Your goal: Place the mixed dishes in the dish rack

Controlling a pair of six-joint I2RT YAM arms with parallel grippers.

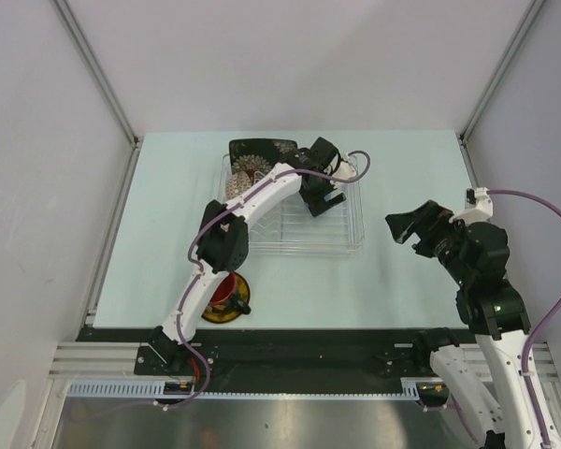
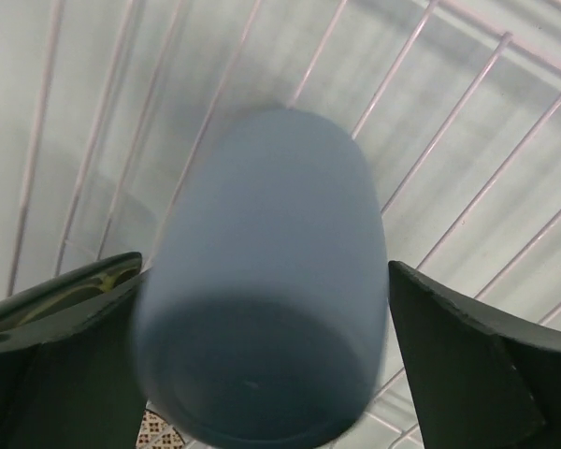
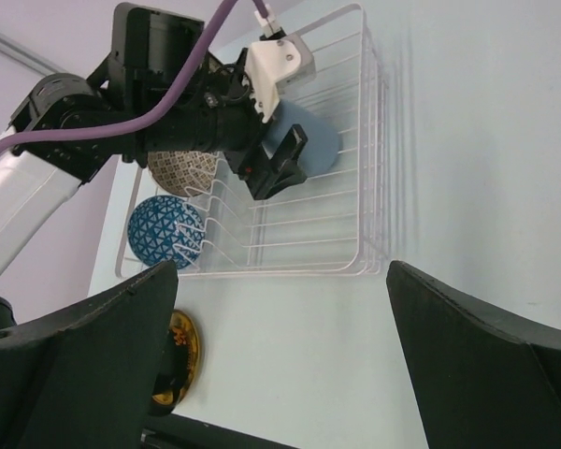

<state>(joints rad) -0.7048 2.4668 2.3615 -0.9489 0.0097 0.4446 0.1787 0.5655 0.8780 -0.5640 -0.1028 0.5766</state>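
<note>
The dish rack (image 1: 348,236) stands mid-table. My left gripper (image 1: 325,192) hangs over its right half, open, with a plain blue-grey cup (image 2: 266,281) blurred between the fingers and a narrow gap at the right finger (image 2: 467,355). That cup (image 3: 310,140) lies against the rack wires (image 2: 449,131). In the rack's left end sit a black square plate (image 1: 262,150), the beige netted bowl (image 3: 182,168) and the blue patterned bowl (image 3: 164,232). The red mug (image 1: 224,288) rests on the yellow saucer (image 1: 234,309) in front of the rack. My right gripper (image 1: 404,224) is open and holds nothing.
The left arm's elbow (image 1: 224,238) arches over the rack's front-left corner, just above the mug and saucer. Grey walls and metal posts close in the table on three sides. The right gripper (image 3: 282,267) hovers over bare table to the right of the rack (image 3: 355,187).
</note>
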